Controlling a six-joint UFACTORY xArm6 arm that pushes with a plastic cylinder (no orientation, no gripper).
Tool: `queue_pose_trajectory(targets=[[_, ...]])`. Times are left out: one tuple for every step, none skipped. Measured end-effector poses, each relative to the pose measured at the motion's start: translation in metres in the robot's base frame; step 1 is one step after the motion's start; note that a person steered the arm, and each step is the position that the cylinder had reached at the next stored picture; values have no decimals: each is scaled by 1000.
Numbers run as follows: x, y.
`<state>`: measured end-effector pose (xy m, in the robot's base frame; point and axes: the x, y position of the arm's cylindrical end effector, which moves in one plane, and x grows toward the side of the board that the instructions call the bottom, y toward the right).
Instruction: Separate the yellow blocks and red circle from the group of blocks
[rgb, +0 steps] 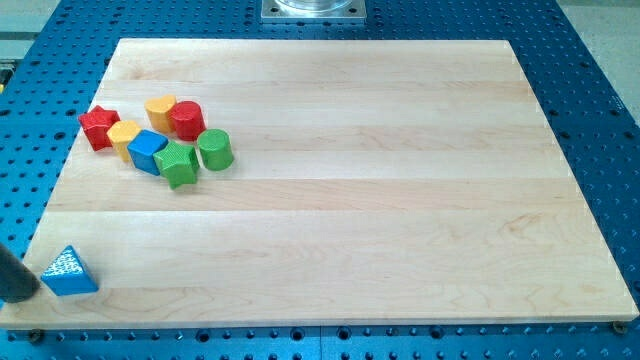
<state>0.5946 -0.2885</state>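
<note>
A tight group of blocks lies at the view's upper left on the wooden board (380, 200). It holds a red star (98, 127), a yellow block (122, 133), a second yellow block (159, 109), the red circle (187, 119), a blue block (147, 151), a green star-like block (177, 164) and a green circle (214, 149). The red circle touches the second yellow block. My tip (29, 293) is at the view's bottom left corner, just left of a lone blue triangle (70, 271) and far below the group.
The board rests on a blue perforated table (590, 110). A metal mount (313, 9) sits at the view's top centre. The blue triangle lies near the board's bottom left edge.
</note>
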Motion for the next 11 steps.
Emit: queue_pose_trajectory(targets=[[0, 0], [0, 0], [-36, 46], [-53, 54], [-84, 47], [-101, 42], [-131, 36], [-152, 41], [-181, 50], [-202, 86], [-248, 152]])
